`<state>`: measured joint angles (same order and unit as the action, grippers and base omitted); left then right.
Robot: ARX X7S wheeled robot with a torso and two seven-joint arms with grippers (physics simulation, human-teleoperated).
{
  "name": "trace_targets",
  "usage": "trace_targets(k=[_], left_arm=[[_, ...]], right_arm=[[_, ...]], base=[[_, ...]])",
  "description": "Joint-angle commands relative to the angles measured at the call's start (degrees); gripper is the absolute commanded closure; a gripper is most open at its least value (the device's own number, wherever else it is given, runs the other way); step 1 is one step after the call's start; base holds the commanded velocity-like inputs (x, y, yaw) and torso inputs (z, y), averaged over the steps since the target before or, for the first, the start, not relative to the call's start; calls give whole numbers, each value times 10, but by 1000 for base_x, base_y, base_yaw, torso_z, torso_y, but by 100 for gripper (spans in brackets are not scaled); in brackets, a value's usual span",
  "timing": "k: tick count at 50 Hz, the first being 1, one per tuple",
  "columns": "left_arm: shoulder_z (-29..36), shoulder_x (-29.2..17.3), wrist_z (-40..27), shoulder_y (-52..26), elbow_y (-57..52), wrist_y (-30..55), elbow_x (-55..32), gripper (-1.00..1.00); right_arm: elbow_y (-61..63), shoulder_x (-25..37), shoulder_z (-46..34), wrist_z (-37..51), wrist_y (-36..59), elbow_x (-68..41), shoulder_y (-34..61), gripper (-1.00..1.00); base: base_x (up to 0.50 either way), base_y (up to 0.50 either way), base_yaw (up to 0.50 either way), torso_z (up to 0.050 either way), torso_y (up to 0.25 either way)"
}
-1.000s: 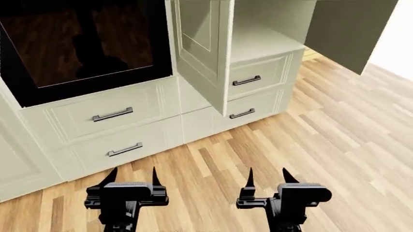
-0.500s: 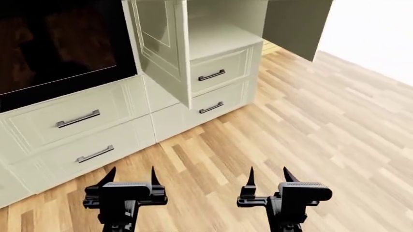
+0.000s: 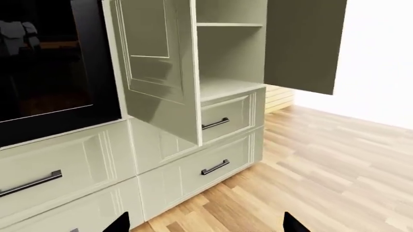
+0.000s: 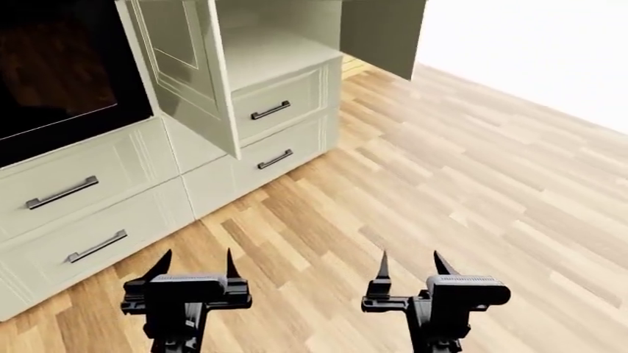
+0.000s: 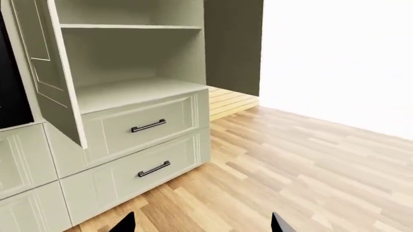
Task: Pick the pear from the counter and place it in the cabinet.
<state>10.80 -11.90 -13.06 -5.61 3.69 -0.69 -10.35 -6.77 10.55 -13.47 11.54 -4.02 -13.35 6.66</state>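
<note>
The pear and the counter are out of view. The cream-white cabinet (image 4: 279, 55) stands at the back left with both doors swung open, its bare shelves (image 5: 129, 89) and two drawers with bar handles (image 4: 270, 110) showing. My left gripper (image 4: 193, 266) hangs open and empty over the wood floor at the lower left. My right gripper (image 4: 412, 266) is open and empty at the lower right. Only the black fingertips (image 3: 118, 223) show in the left wrist view, and fingertips (image 5: 279, 223) likewise in the right wrist view.
A black glass-fronted unit (image 4: 59, 66) sits left of the cabinet above two wider drawers (image 4: 64, 193). The open left cabinet door (image 4: 187, 66) juts out toward me. Light wood floor (image 4: 451, 169) stretches right to a white wall (image 4: 549, 44).
The whole view has swung right: the cabinet and black unit slid toward the left of the head view and more floor and white wall show. Both grippers stay open in the same pose.
</note>
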Motion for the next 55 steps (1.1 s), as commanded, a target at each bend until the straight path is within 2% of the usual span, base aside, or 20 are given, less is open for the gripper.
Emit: trace_targets(k=[1,13,55], left_arm=[[-4,-6,-9,-3,-16,20,-6,-100],[0,-13,-20,10,-41,28,-1,-100],[10,-17,-31,8,-20,6,1,-100]], right_arm=[[16,6,7,11,8,-10,-10,-100],[20,4,2,13,4,-17,-15,-100],[-22,13,-6,21,-16,-12,0,-100]], base=[[-129,114,-469,0,0],[-124,119,-469,0,0],[-103,136,-469,0,0]])
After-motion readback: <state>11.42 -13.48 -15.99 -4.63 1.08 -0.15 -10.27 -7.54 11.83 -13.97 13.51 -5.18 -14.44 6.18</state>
